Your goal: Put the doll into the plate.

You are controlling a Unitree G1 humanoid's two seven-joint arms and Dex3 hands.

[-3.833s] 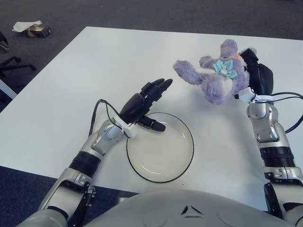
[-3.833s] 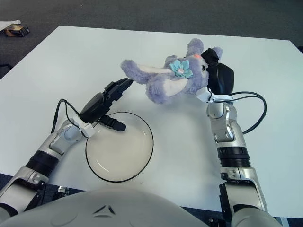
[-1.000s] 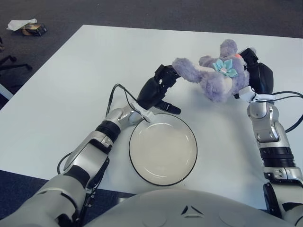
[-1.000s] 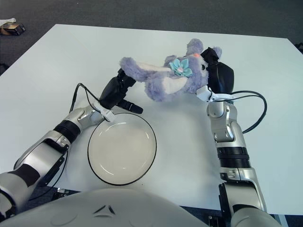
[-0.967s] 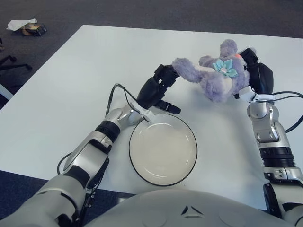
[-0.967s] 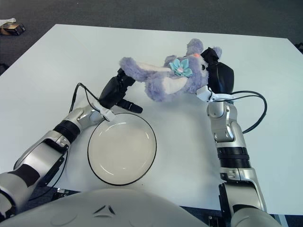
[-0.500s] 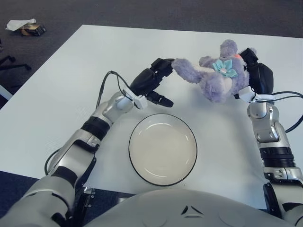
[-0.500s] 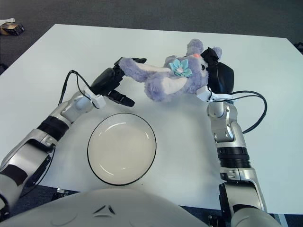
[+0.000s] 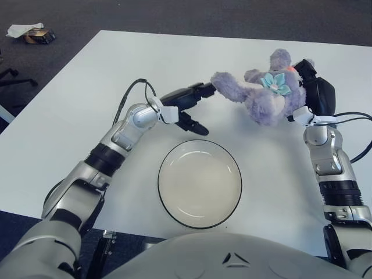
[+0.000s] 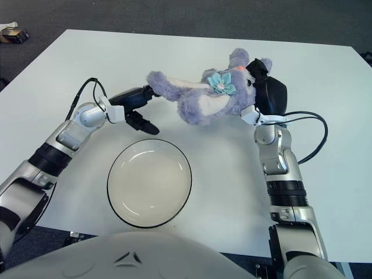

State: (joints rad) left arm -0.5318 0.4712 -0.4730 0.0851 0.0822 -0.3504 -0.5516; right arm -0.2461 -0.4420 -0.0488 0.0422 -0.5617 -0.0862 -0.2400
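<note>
A fluffy purple doll (image 9: 261, 99) with a teal flower lies beyond the empty white plate (image 9: 200, 183).

Lilac doll (image 9: 261, 99) with turquoise flower (image 9: 276, 84); white, black-rimmed plate (image 9: 200, 183).

A white table (image 9: 104, 75) fills most of both eye views, its far edge and left edge bordered by dark grey carpeted floor (image 9: 174, 14). A round, shallow, pale plate (image 9: 200, 183) with a thin dark rim sits directly on the table near its front edge. On the floor beyond the table's far left corner lie a crumpled white scrap (image 9: 23, 29) and a small dark object (image 9: 39, 37) beside it.
</note>
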